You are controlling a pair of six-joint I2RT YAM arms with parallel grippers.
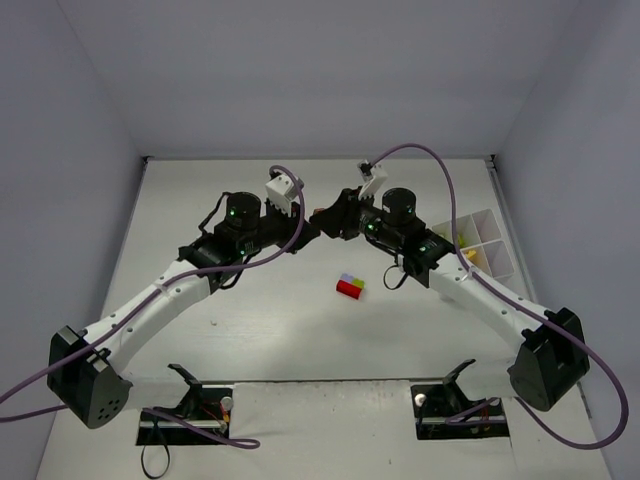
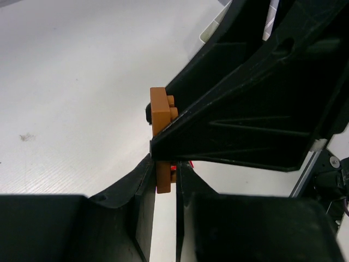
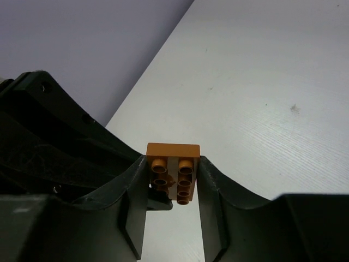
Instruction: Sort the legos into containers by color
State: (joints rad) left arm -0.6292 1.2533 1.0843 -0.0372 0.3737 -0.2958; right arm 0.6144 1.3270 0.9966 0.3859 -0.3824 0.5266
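Both arms met above the middle of the white desk (image 1: 250, 340), well clear of its surface, with a small brown studded plastic brick (image 3: 173, 148) shared between them. The right end effector (image 3: 172, 169) was clenched on the brown brick's two side faces, its round studs facing the right wrist camera. The left end effector (image 2: 164, 169) was clenched on the lower end of the same brick (image 2: 160, 120), where a sliver of red showed between its fingers; whether that was a second brick stuck on could not be told.

A small stack of red, lime green and lavender bricks (image 1: 350, 287) lay on the desk near the arms. The white divided plastic tray (image 1: 497, 250) sat to the right, partly hidden by the right arm, with something yellow in it.

The brown brick looked light, rigid and smooth, so it would likely slip under an off-centre squeeze. The flat opposite sides seemed the safest hold, not the studs. If pieces were being pulled apart, a sudden release could fling one away.
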